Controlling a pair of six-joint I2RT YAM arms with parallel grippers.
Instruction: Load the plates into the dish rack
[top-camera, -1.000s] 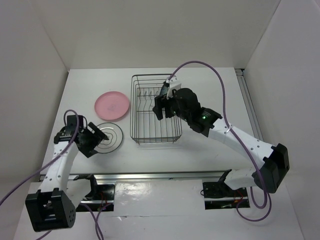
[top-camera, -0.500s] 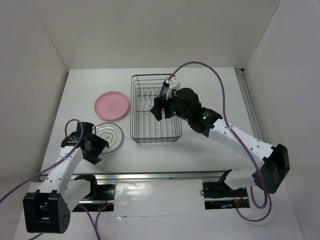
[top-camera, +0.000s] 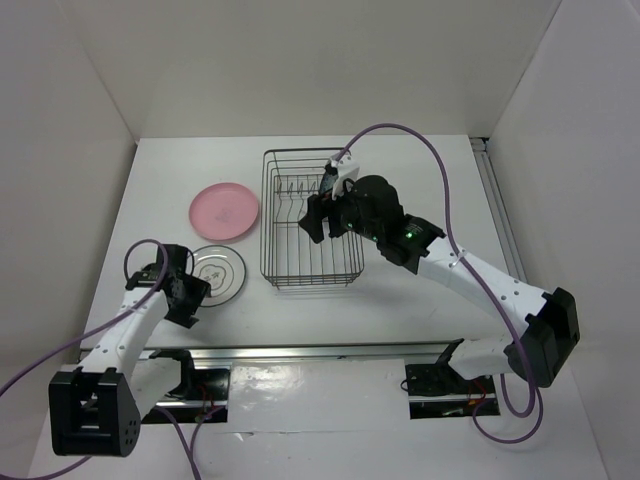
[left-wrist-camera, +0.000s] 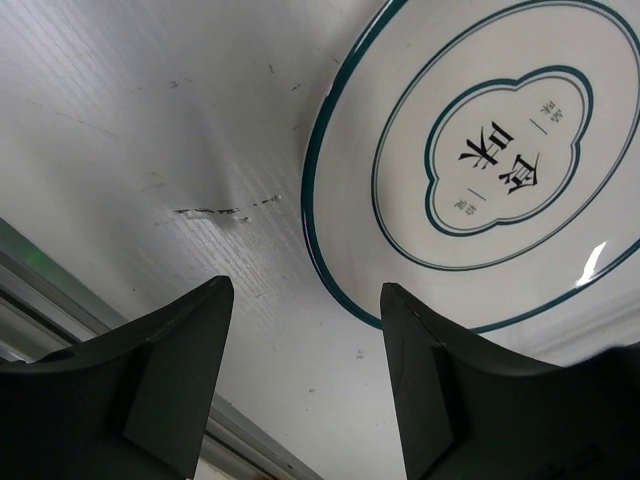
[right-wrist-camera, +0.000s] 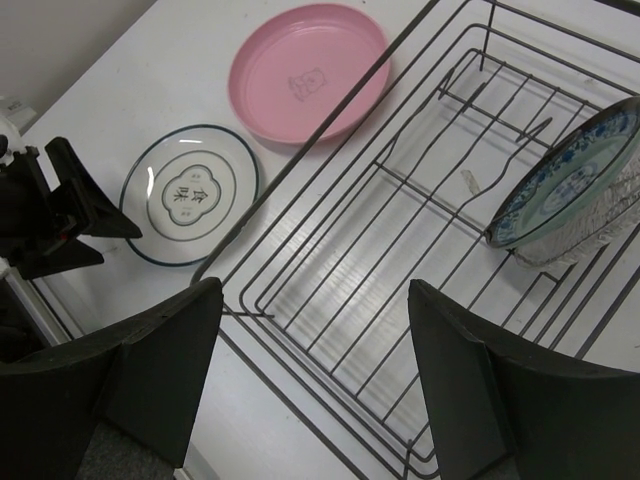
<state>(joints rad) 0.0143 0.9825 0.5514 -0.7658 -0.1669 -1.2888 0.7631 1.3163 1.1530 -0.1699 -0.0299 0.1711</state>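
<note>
Dish rack (top-camera: 266, 215) and pink plate (top-camera: 224, 212) sit on white table (top-camera: 420, 170).

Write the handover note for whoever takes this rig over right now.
Grippers: left gripper open, empty, low at the white plate's edge; right gripper open, empty, above the dish rack.
Done: teal plate stands tilted in the rack, with what looks like the glass plate against it.
Left: white plate and pink plate, both flat on the table left of the rack.
</note>
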